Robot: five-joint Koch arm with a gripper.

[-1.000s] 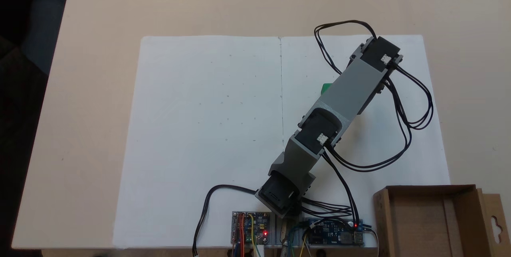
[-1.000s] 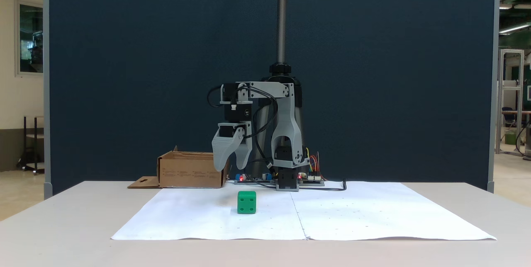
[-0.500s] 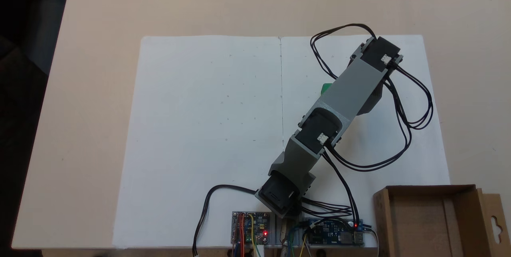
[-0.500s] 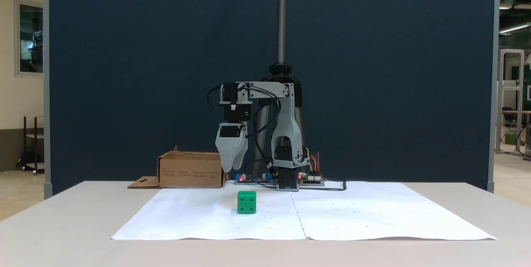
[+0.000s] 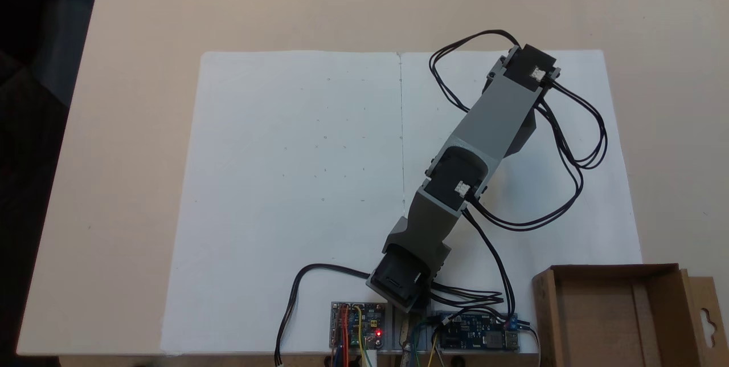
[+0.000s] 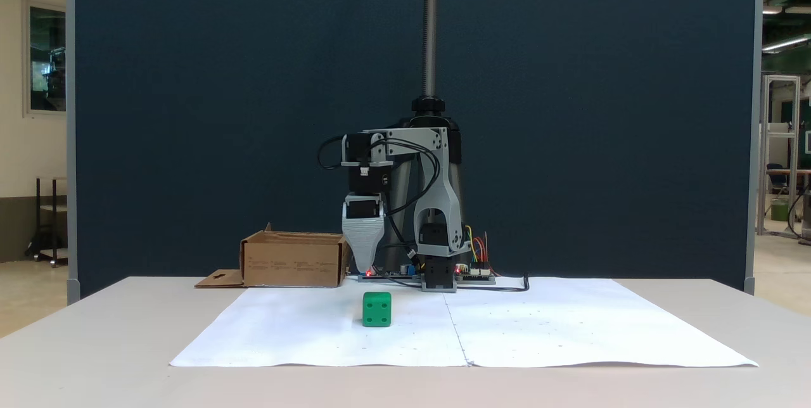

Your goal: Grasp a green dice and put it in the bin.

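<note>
The green dice (image 6: pixel 377 309) sits on the white paper near the front, showing dark pips. In a fixed view from above, the grey arm (image 5: pixel 490 122) stretches over that spot and hides the dice. My gripper (image 6: pixel 365 267) hangs point-down above and slightly left of the dice, well clear of it. Its jaws line up one behind the other, so a single tip shows and nothing is visibly held. The bin (image 6: pixel 291 261), a brown cardboard box with a hang-hole flap, stands left of the arm's base. From above, the bin (image 5: pixel 544 315) is at the lower right corner.
White paper (image 5: pixel 296 184) covers the middle of the beige table. Two circuit boards (image 5: pixel 357 324) (image 5: pixel 475 339) with wires sit by the arm's base. Black cables (image 5: pixel 581 145) loop out to the arm's right. A dark blue panel (image 6: pixel 190 110) and a metal pole stand behind.
A second ago the jaws showed spread open. The wrist has since turned so they overlap, dropped a little, and swung over the dice, covering it from above.
</note>
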